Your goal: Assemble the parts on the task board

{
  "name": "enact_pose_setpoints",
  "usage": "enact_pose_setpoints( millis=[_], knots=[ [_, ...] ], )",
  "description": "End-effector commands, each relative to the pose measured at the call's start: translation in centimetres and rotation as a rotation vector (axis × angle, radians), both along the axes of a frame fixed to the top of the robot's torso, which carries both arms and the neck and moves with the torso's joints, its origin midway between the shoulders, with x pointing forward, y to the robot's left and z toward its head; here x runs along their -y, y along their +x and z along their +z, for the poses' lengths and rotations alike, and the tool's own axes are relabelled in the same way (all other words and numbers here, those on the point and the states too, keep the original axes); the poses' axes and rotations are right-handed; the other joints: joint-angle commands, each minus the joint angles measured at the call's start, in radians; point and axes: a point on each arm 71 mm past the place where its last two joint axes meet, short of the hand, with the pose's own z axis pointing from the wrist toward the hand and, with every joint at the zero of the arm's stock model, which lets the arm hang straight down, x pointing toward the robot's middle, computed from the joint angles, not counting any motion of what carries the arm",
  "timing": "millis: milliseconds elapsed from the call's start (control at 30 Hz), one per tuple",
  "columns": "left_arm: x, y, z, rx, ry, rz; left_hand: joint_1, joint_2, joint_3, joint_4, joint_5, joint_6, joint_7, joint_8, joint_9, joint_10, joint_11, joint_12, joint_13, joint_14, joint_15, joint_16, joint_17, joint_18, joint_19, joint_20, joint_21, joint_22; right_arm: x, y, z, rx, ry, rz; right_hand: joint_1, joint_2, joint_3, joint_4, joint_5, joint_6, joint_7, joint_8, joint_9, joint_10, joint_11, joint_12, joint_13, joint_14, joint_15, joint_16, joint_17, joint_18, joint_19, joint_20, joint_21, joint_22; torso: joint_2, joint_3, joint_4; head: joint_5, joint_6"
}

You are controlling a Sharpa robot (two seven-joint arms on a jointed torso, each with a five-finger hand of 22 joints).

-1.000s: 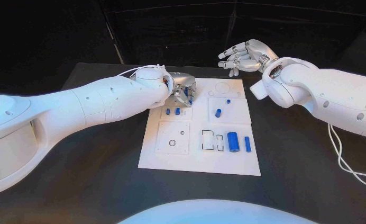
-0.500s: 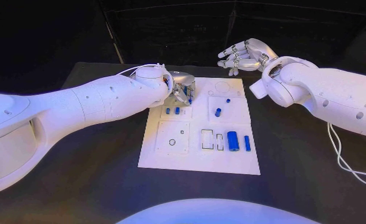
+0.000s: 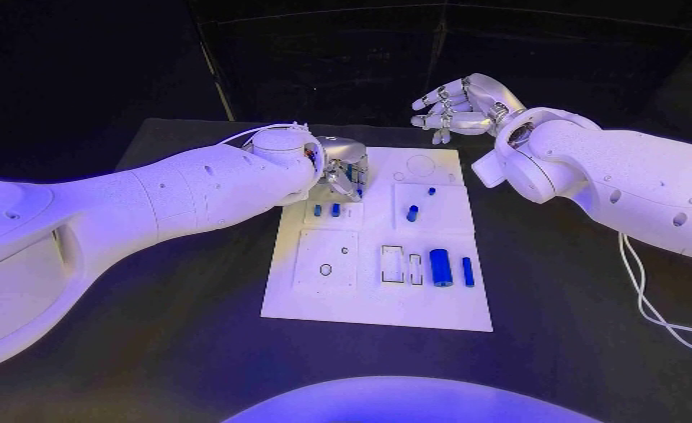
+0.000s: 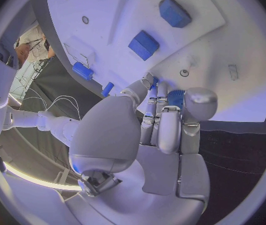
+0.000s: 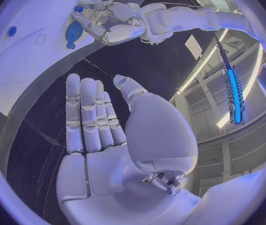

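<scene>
The white task board (image 3: 368, 298) lies in the middle of the table. My left hand (image 3: 343, 169) hovers over its far left corner, fingertips pinching a small blue piece, while a blue round part (image 4: 175, 97) lies on the board under that hand (image 5: 108, 22). Two small blue pieces (image 3: 326, 210) stand just in front of it. Another blue piece (image 3: 413, 212) and a tiny one (image 3: 431, 190) sit on the far right section. A thick blue cylinder (image 3: 440, 267) and a slim one (image 3: 467, 271) lie at the near right. My right hand (image 3: 459, 106) hangs beyond the board's far edge, fingers spread, holding nothing.
Outlined slots (image 3: 401, 264) and a small hole (image 3: 326, 269) mark the board's near half. Dark table (image 3: 173, 343) surrounds the board. A white cable (image 3: 646, 293) trails along the right edge of the table.
</scene>
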Motion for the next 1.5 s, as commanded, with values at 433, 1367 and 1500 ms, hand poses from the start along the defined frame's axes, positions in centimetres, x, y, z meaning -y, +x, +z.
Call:
enact_pose_setpoints(
  millis=[433, 1367, 1500],
  knots=[
    [-1.8, -0.2, 1.9, 0.045, -0.137, 0.047, -0.004, -0.002, 0.022, -0.009, -0.003, 0.013, 0.006, -0.013, -0.003, 0.015, 0.001, -0.021, -0.002, 0.032, -0.005, 0.007, -0.003, -0.02, 0.006, -0.002, 0.012, 0.012, 0.1, 0.0, 0.2, 0.011, 0.001, 0.005, 0.005, 0.006, 0.0, 0.006, 0.003, -0.006, -0.002, 0.004, 0.001, -0.008, 0.001, -0.001, -0.002, -0.007, 0.001, 0.005, -0.001, 0.004, 0.001, 0.002, -0.005, -0.001, 0.0, -0.0007, 0.0005, -0.002, 0.006],
    [-6.9, -0.4, 2.1, -0.025, -0.119, 0.153, -0.009, -0.011, 0.029, -0.011, -0.004, 0.013, 0.01, -0.022, -0.006, 0.018, 0.005, -0.034, -0.004, 0.031, -0.002, 0.006, -0.008, -0.022, 0.008, -0.001, 0.019, 0.02, 0.4, 0.0, 0.1, 0.009, -0.001, 0.0, 0.004, 0.007, -0.001, 0.008, 0.003, -0.006, -0.002, 0.006, 0.001, -0.008, 0.001, -0.001, -0.003, -0.007, 0.001, 0.006, -0.003, 0.004, 0.001, 0.002, -0.005, -0.001, 0.0, 0.0005, -0.0015, 0.002, 0.004],
    [-6.7, -0.4, 2.1, -0.028, -0.117, 0.152, -0.01, -0.012, 0.029, -0.012, -0.004, 0.014, 0.01, -0.022, -0.007, 0.018, 0.005, -0.035, -0.004, 0.031, -0.002, 0.006, -0.008, -0.022, 0.008, 0.0, 0.019, 0.021, 0.4, 0.0, 0.2, 0.009, -0.001, -0.001, 0.004, 0.007, -0.001, 0.008, 0.003, -0.006, -0.002, 0.006, 0.001, -0.008, 0.001, -0.001, -0.003, -0.007, 0.001, 0.006, -0.003, 0.004, 0.001, 0.002, -0.005, -0.001, 0.001, 0.0007, -0.0026, 0.003, 0.002]
  ],
)
